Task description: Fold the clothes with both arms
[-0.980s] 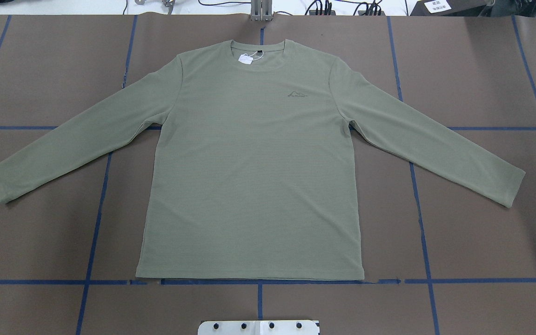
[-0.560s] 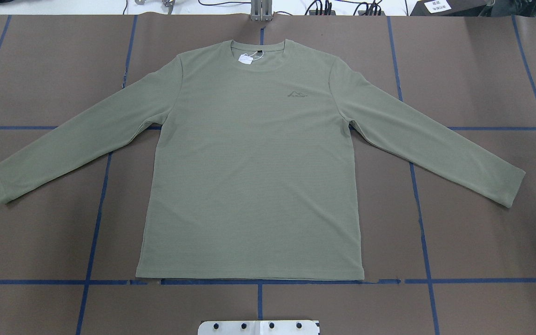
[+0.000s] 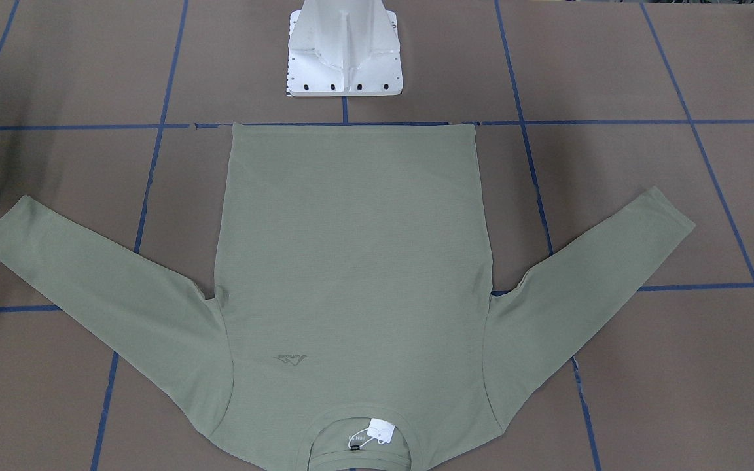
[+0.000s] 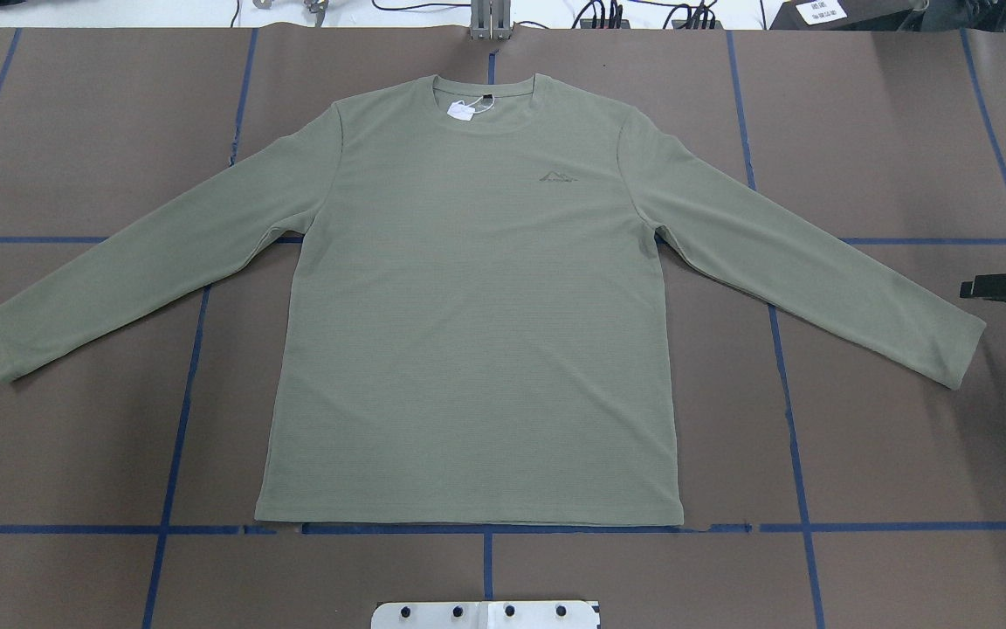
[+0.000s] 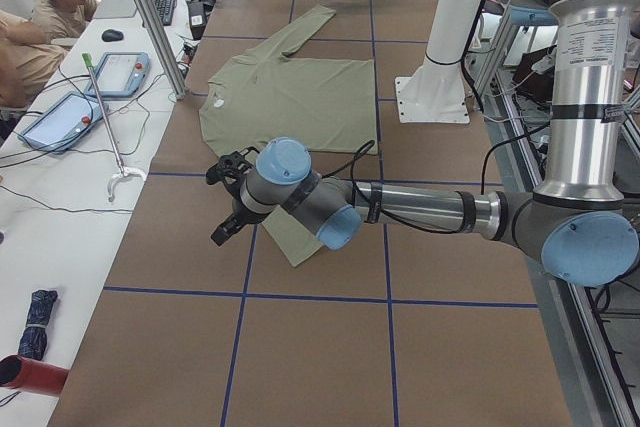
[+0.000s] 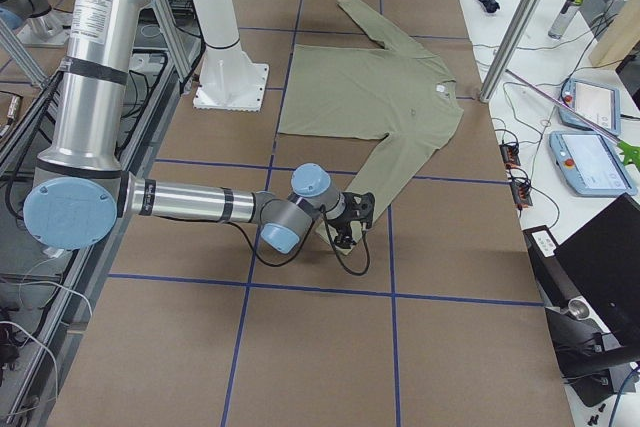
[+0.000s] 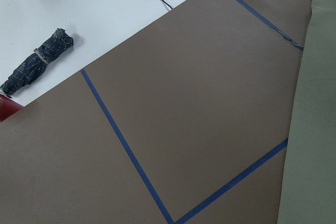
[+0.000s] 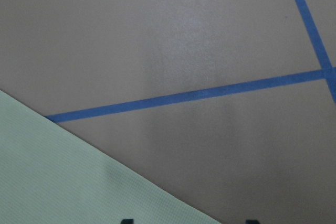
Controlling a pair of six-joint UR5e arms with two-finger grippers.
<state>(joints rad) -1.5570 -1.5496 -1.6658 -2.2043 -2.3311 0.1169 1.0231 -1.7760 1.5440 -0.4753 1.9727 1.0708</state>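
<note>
The clothes are one sage-green long-sleeved shirt (image 4: 468,332) lying flat and face up on the brown table, collar away from the robot and both sleeves spread out (image 3: 351,248). My right gripper (image 4: 974,288) hovers low just outside the cuff (image 4: 961,349) of the sleeve on my right side (image 6: 355,217). Its wrist view shows the sleeve edge (image 8: 63,182) and two dark fingertips (image 8: 251,221) standing apart, so it is open and empty. My left gripper (image 5: 225,202) hangs high above the table. Whether it is open or shut, I cannot tell.
The white pedestal base (image 3: 344,52) stands behind the shirt's hem. Blue tape lines (image 4: 180,419) grid the table. People sit at a white side table (image 5: 60,177) with tablets. A folded umbrella (image 7: 37,61) lies there too, and a metal post (image 5: 150,17) rises by the collar.
The right gripper has come in from the right edge of the overhead view, moving left and nearer toward the sleeve cuff. The shirt has not moved.
</note>
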